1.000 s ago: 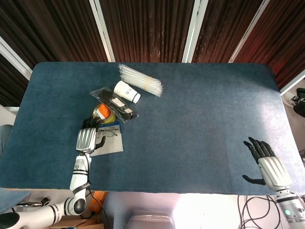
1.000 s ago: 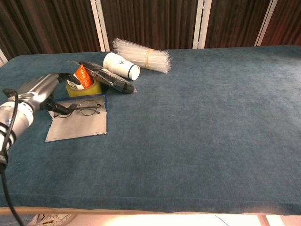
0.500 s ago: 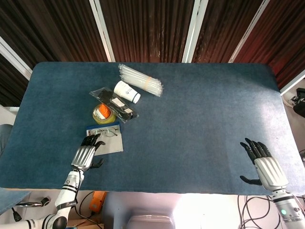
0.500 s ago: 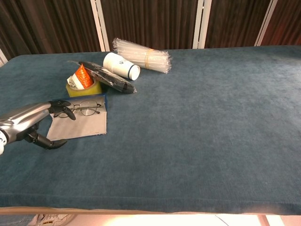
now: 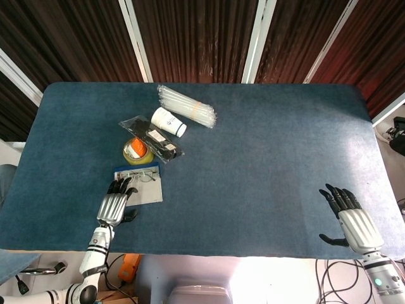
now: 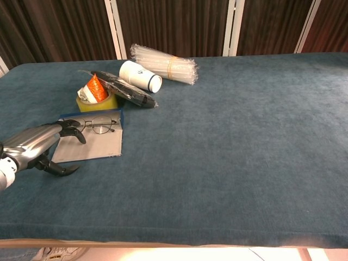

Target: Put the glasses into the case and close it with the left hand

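Observation:
The thin-framed glasses lie at the far end of the flat, open grey case with its blue rim. My left hand is down at the case's left side, fingers spread and pointing toward the glasses, holding nothing. My right hand is held open in the air near the table's front right edge, seen only in the head view.
Behind the case sits a yellow tape roll with an orange wrapper. A black packet, a white cup on its side and a bundle of clear straws lie further back.
My left hand has pulled back from the glasses toward the table's front edge, leaving the glasses lying on the case. The right hand barely shifted.

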`<state>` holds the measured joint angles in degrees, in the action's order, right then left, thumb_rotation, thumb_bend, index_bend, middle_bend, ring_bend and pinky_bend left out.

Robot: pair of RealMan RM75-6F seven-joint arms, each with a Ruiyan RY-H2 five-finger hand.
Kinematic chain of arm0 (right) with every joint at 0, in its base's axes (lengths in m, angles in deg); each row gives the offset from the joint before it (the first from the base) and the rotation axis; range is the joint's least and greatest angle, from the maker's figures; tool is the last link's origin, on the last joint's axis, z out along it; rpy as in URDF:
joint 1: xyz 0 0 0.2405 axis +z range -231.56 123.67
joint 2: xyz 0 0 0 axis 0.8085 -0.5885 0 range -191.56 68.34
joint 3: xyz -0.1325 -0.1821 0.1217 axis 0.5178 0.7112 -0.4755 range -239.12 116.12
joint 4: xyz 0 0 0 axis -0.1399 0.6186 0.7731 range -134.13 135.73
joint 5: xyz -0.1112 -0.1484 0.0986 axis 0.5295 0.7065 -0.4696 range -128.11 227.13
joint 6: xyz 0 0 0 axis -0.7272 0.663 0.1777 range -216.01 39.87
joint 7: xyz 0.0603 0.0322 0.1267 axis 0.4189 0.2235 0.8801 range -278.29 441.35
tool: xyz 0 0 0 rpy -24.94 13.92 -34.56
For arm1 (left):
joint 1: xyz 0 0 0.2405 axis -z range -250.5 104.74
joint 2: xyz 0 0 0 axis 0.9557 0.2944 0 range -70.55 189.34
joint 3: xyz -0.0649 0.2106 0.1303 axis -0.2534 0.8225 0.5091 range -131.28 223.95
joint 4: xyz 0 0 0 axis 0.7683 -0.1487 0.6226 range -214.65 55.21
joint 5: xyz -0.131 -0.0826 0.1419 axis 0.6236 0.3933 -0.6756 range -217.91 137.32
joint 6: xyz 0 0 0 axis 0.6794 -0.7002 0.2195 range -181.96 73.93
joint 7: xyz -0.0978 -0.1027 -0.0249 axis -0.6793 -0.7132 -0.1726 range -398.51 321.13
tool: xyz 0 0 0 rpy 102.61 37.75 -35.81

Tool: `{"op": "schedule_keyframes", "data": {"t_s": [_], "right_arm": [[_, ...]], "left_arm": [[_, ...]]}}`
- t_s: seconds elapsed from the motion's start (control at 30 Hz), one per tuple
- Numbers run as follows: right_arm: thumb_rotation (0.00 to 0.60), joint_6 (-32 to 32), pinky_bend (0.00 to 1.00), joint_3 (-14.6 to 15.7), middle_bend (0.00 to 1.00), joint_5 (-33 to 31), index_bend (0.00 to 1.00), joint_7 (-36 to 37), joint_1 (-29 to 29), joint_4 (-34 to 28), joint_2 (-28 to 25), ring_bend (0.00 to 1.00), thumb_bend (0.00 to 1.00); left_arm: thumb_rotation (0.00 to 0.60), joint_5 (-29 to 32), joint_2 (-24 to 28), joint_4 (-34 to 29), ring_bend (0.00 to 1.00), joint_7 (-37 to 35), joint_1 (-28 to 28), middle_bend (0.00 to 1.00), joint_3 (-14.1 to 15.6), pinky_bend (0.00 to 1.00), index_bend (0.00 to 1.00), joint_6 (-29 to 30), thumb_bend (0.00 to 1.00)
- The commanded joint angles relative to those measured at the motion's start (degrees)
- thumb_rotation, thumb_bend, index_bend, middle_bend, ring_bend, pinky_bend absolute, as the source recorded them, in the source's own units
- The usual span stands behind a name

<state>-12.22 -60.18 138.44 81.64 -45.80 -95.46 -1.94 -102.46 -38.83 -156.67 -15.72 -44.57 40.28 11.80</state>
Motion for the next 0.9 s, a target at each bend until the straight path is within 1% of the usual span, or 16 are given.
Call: {"op": "schedule_keyframes", "data": {"t_s": [0.03,0.33,0.43,0.57,0.63,0.77,0.9], "right_arm": [[0.6,0.0,0.0,0.0,0.0,0.0,0.0,-0.1,0.0,0.0,0.0,0.0,0.27],[0.6,0.4,0.0,0.1,0.0,0.3,0.0,0.2,-0.1,0.0,-0.2,0.0,0.27],[0.6,0.5,0.0,0.1,0.0,0.3,0.0,0.2,-0.1,0.1,-0.2,0.0,0.27],[0.6,0.5,0.0,0.2,0.0,0.5,0.0,0.4,-0.2,0.0,-0.3,0.0,0.27],[0.6,0.5,0.0,0.2,0.0,0.5,0.0,0.7,-0.1,0.0,-0.5,0.0,0.27],[0.6,0.5,0.0,0.2,0.0,0.5,0.0,0.8,-0.1,0.1,-0.5,0.0,0.27],[0.6,0.4,0.0,0.3,0.0,0.6,0.0,0.8,-0.1,0.0,-0.5,0.0,0.27]], "left_arm": [[0.556,-0.4,-0.7,1.0,0.0,0.8,-0.1,0.04,-0.1,0.07,0.3,0.6,0.28],[0.549,0.1,-1.1,1.9,0.0,3.5,-0.3,0.04,0.1,0.07,0.3,0.1,0.28],[0.554,0.5,-1.1,2.1,0.0,6.0,-0.1,0.04,0.2,0.07,0.32,0.1,0.28],[0.523,2.3,-0.9,2.0,0.0,9.3,0.3,0.04,-0.3,0.06,0.36,-0.5,0.29],[0.522,3.4,-0.9,2.0,0.0,10.7,0.6,0.04,-0.6,0.06,0.39,-0.8,0.3],[0.52,4.0,-1.3,2.3,0.0,11.6,0.8,0.05,-1.2,0.06,0.42,-0.7,0.32],[0.526,3.4,-2.0,3.0,0.0,10.4,0.8,0.06,-2.0,0.07,0.44,0.4,0.32]]}}
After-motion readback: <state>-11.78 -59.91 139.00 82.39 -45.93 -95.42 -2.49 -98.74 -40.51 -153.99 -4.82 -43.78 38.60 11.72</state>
